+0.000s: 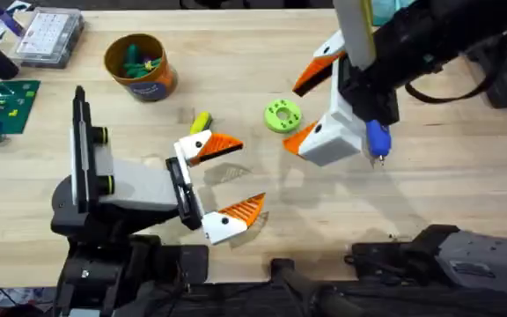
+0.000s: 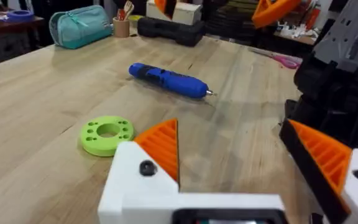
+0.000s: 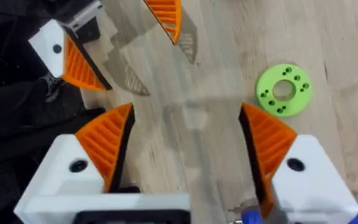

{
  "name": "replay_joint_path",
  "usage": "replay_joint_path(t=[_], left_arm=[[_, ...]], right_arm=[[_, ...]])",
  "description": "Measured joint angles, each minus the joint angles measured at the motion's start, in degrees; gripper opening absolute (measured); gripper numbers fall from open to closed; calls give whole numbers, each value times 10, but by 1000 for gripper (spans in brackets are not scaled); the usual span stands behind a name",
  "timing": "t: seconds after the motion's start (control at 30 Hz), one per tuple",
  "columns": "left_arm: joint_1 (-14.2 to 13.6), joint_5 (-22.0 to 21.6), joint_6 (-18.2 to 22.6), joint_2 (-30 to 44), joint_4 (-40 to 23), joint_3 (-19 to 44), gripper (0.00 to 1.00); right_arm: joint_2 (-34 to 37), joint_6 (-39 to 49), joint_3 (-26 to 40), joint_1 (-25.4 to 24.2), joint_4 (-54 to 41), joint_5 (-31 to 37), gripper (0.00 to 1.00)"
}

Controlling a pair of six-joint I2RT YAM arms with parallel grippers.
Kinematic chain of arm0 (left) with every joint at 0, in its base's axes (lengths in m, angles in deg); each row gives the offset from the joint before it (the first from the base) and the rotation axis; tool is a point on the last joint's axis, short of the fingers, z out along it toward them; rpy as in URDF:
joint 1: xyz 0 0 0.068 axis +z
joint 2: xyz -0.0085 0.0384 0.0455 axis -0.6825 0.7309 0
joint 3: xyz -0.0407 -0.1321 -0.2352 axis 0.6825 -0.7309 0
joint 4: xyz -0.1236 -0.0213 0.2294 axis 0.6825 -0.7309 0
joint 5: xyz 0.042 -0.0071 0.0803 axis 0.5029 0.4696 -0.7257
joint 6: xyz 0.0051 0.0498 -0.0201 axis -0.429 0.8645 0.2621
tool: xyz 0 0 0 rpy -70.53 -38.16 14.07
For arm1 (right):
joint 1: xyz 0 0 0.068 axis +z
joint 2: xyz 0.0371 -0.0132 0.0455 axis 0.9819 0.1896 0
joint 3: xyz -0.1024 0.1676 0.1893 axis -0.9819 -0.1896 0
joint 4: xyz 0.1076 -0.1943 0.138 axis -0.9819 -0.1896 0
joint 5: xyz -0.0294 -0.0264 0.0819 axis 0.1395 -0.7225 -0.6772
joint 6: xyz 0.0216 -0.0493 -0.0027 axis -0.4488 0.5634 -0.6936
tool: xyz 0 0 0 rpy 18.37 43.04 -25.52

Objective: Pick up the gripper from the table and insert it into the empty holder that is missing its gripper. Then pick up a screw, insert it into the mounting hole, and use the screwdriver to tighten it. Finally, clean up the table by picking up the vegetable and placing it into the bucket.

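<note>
From where I stand, the holder (image 1: 130, 187) carries two orange fins (image 1: 236, 210), so I judge the inserting is done and the work is now at the screw; whether a screw sits in the dark hole of the white base I cannot tell. The left gripper (image 2: 232, 134) is at this same place, low over the table (image 1: 465, 194), its jaws apart with nothing between them.

The right gripper (image 1: 290, 119) hangs above the green disc (image 1: 282, 114), fingers pointing toward the left arm, jaws wide and empty. The screwdriver (image 1: 377, 139) lies flat on the wood just beside the right wrist, tip toward the near edge; nobody holds it.

The next move, I think, calls for the right arm to turn back and close on the blue body (it is round and may roll), then bring the thin tip straight to the hole.

The vegetable (image 1: 201, 121) lies near the upper fin; the bucket (image 1: 139, 63) stands well apart behind it.
</note>
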Motion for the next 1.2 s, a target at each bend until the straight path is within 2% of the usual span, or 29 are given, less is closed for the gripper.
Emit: replay_joint_path(t=[0.2,0.37,0.4,0.43,0.6,0.63,0.97,1.2], left_arm=[[0,0,0,0,6,0,988],[0,-2,-3,0,79,0,992],[0,-2,-6,0,84,0,960],[0,-2,-7,0,85,0,854],[0,-2,-6,0,88,0,101],[0,-2,-6,0,89,0,28],[0,-2,-7,0,88,0,5],[0,-2,-7,0,87,0,4]], right_arm=[[0,0,0,0,10,-17,996],[0,0,0,0,23,-35,996],[0,0,0,0,25,-36,996],[0,0,0,0,26,-37,996],[0,0,0,0,27,-42,996],[0,0,0,0,27,-42,996],[0,-9,0,-7,24,-30,996],[0,-104,0,-92,31,21,996]])
